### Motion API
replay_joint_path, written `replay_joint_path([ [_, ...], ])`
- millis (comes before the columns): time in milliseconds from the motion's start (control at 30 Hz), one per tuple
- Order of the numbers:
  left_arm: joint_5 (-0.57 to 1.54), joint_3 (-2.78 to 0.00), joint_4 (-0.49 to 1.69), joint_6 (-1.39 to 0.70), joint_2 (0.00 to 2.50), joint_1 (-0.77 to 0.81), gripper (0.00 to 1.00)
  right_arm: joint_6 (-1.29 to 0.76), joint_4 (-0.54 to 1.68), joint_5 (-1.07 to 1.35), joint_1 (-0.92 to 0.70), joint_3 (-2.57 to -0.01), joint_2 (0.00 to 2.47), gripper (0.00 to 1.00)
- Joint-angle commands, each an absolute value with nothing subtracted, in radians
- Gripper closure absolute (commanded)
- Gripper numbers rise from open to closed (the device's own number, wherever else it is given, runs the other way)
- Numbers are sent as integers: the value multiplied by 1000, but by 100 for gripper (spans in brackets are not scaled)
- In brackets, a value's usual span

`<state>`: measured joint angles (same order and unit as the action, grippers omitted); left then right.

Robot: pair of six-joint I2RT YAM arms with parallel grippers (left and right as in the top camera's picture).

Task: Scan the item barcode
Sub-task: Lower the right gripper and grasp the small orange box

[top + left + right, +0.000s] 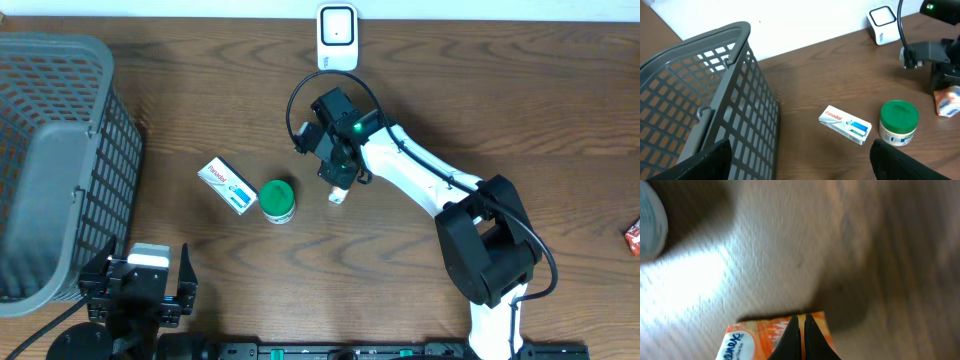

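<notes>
One orange tissue pack (755,337) is lying on the table (520,90) near its centre, directly under the right gripper (801,316). The fingers are pressing together at the pack's top edge, fully closed; whether any wrapper is being pinched cannot be told. The white scanner (337,35) is standing at 12 o'clock from the pack. A green-lidded jar (277,199) is sitting near it at 9 o'clock, with the Panadol box (227,185) lying just beyond. The left gripper (799,155) is hovering wide open and empty at 8 o'clock, beside the grey basket (60,160).
</notes>
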<state>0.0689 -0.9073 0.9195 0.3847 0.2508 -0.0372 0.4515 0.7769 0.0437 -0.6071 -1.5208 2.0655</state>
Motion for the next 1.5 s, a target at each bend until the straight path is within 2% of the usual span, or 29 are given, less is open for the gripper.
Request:
replay_joint_path([
  [0, 67, -907, 920, 371, 253, -34, 14, 416, 827, 0, -597, -1517, 2061, 99],
  [300, 67, -907, 920, 371, 253, -34, 14, 296, 871, 3, -599, -1518, 2017, 97],
  [367, 67, -907, 920, 371, 253, -34, 13, 288, 881, 20, -598, -1519, 1991, 28],
  [400, 67, -907, 920, 371, 253, -34, 14, 294, 888, 30, -598, -1521, 1975, 2],
  [500, 67, -907, 920, 371, 253, -34, 14, 323, 902, 39, -598, -1526, 1924, 1],
  [733, 67, -907, 920, 371, 253, -34, 14, 584, 985, 208, -585, -1525, 1852, 1],
  [1067, 67, -907, 920, 371, 253, -34, 14, 585, 979, 187, -550, -1523, 2006, 1],
  [1467, 67, -907, 920, 371, 253, -34, 14, 583, 952, 132, -547, -1522, 2032, 1],
])
